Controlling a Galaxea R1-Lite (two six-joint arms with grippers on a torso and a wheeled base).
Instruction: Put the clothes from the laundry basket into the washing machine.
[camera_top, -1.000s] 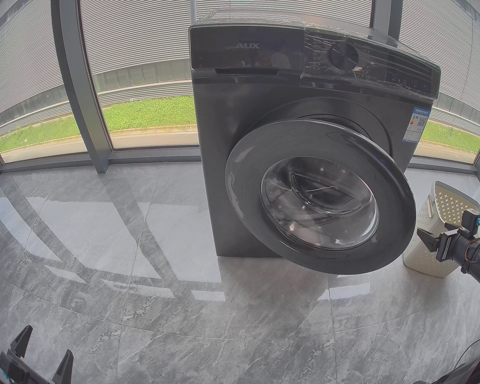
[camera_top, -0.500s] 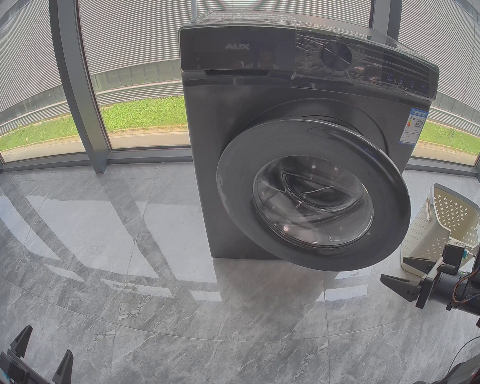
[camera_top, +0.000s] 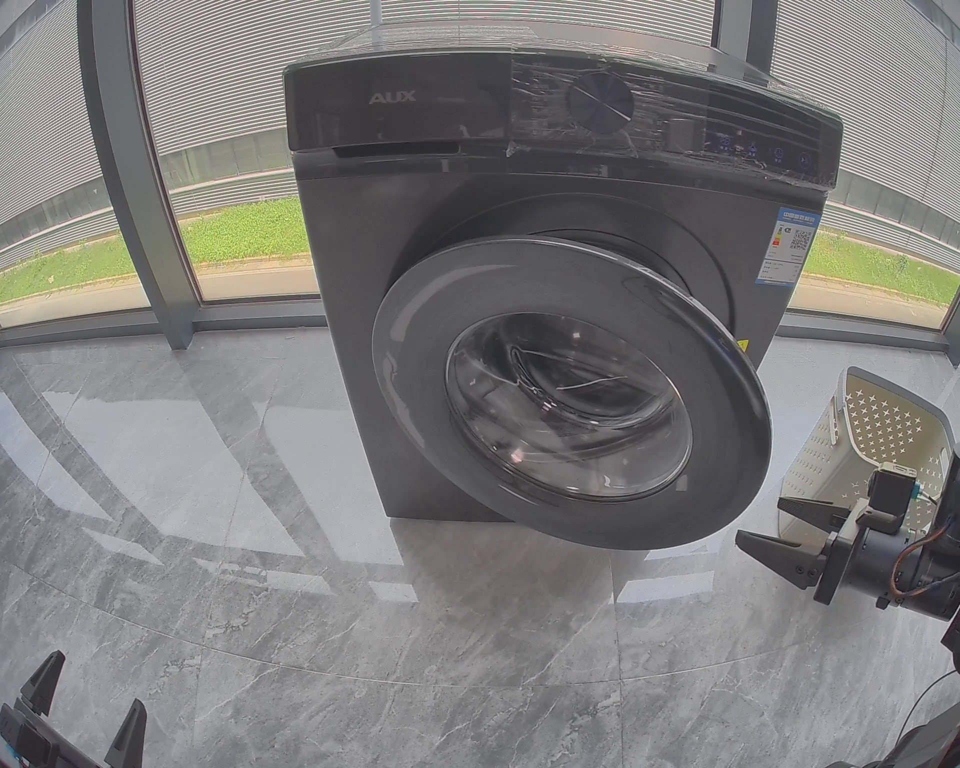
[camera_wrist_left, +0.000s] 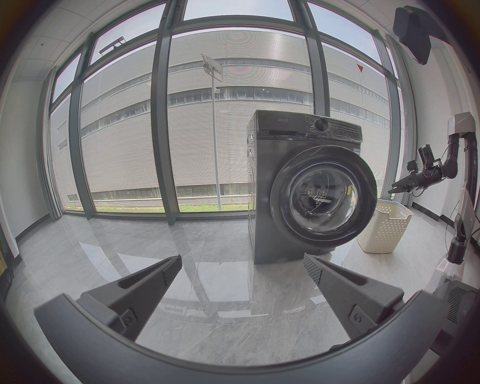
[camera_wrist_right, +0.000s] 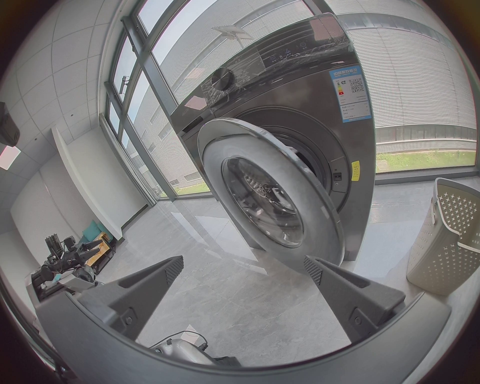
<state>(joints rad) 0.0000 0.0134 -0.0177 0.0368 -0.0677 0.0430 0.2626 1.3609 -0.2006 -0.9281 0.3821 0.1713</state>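
Note:
A dark grey washing machine (camera_top: 420, 230) stands on the floor by the windows. Its round glass door (camera_top: 420, 330) is swung partly open. To its right stands a cream perforated laundry basket (camera_top: 880, 430); the inner wall that shows is bare. My right gripper (camera_top: 760, 522) hangs open and empty in front of the basket, just right of the door's lower rim. My left gripper (camera_top: 95, 685) is low at the near left, open and empty, far from both. The left wrist view shows the machine (camera_wrist_left: 280, 130), the basket (camera_wrist_left: 385, 232) and the right gripper (camera_wrist_left: 395, 189) farther off.
Glossy grey floor tiles (camera_top: 300, 560) lie open in front of and left of the machine. Tall windows with dark frames (camera_top: 130, 180) close off the back. From the right wrist, the door (camera_wrist_right: 320, 215) juts out toward me, with the basket (camera_wrist_right: 450, 240) beside the machine.
The head camera has turned, so the whole scene sits further left. My right gripper has moved away from the basket's front, toward the door's lower rim. The left gripper has moved a little, at the same height.

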